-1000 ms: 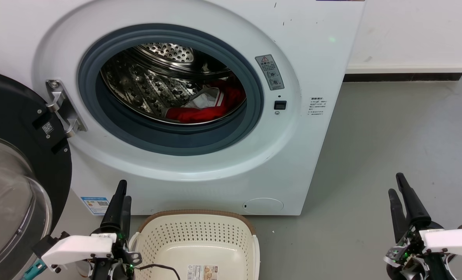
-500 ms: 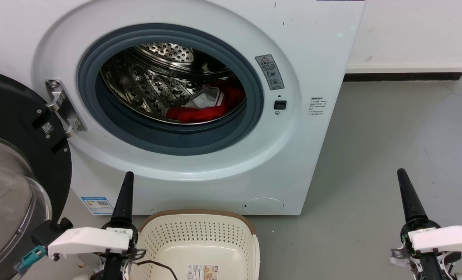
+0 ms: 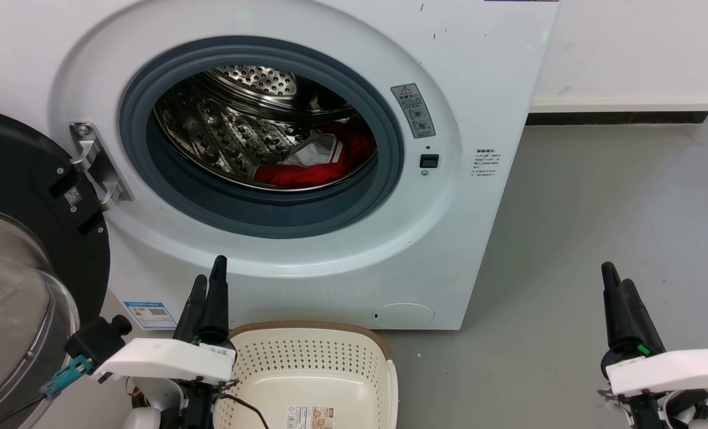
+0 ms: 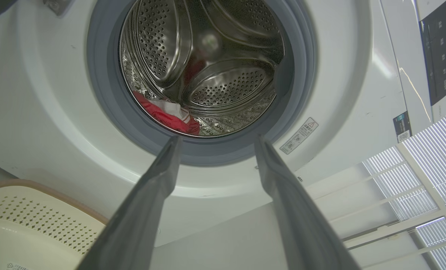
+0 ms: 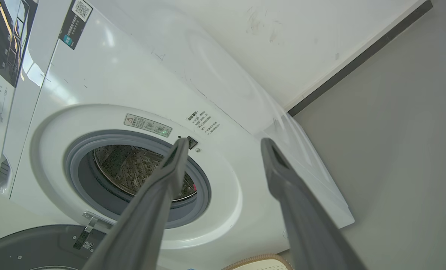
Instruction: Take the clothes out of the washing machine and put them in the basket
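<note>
The washing machine (image 3: 449, 238) stands with its porthole open. Red clothes (image 3: 318, 170) with a white panel lie at the bottom right of the steel drum, also seen as clothes (image 4: 162, 114) in the left wrist view. The cream basket (image 3: 306, 357) sits on the floor right in front of the washer, with nothing in it but its label. My left gripper (image 3: 209, 271) is open over the basket's left rim, fingers pointing up at the porthole; the left gripper (image 4: 218, 138) holds nothing. My right gripper (image 3: 617, 275) is open and empty at the lower right, over bare floor; the right gripper (image 5: 226, 140) points at the washer's front.
The black-framed glass door (image 3: 26, 179) hangs wide open at the left, close to my left arm. A grey rubber seal (image 3: 270, 214) rings the porthole. Grey floor (image 3: 598, 196) stretches to the right of the washer, up to a white wall with a dark skirting (image 3: 616, 117).
My left gripper has moved up and to the right, toward the porthole and over the basket's left rim. Both wrists have rolled, so two fingers show on each again.
</note>
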You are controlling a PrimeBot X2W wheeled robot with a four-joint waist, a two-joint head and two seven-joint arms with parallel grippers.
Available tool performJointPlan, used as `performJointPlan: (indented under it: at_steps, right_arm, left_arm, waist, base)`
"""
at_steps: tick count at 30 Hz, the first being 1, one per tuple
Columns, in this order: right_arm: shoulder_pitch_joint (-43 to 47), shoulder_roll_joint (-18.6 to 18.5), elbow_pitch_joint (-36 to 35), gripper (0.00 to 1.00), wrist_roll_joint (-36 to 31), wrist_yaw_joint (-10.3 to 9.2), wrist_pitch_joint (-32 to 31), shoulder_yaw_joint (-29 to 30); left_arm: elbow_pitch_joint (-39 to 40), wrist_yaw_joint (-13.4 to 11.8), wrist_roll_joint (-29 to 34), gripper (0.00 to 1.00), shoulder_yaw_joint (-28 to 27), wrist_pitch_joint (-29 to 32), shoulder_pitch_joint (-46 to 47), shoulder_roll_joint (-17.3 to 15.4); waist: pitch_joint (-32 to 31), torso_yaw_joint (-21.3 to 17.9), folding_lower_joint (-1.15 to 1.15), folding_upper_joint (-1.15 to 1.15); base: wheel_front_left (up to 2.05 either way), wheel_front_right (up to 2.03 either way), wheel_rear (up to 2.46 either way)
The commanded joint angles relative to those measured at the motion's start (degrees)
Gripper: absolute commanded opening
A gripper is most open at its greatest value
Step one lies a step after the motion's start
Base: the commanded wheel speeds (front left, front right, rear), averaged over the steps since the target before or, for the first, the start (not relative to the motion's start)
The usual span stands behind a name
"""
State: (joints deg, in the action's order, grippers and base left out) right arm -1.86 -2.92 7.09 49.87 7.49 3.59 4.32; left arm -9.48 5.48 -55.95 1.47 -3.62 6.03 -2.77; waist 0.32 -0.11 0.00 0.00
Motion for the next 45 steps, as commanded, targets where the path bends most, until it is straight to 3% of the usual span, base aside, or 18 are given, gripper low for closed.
performJointPlan:
  at_steps: [1, 20, 45]
  right_arm:
    - [0.1, 0.0, -1.2, 1.0, -1.9, 0.0, 0.5, -0.2]
    - [1.7, 0.0, -2.0, 1.0, -20.7, 0.0, 2.3, -1.2]
    - [2.6, 0.0, -2.7, 1.0, -35.7, 0.0, 4.0, -1.2]
  left_arm:
    - [0.9, -0.2, 1.9, 1.0, 0.2, -0.5, 1.2, -0.1]
    - [0.0, -1.2, 21.0, 1.0, 1.9, -4.2, 0.8, -0.1]
    - [-1.0, -3.8, 35.1, 1.0, 3.8, -7.6, 1.3, -0.1]
  waist:
    - [0.0, 0.0, 0.0, 0.0]
    - [-0.3, 0.2, 0.0, 0.0]
    - [-0.1, 0.5, 0.0, 0.0]
  base:
    - [0.0, 0.0, 0.0]
    - [0.0, 0.0, 0.0]
    - [0.0, 0.0, 0.0]
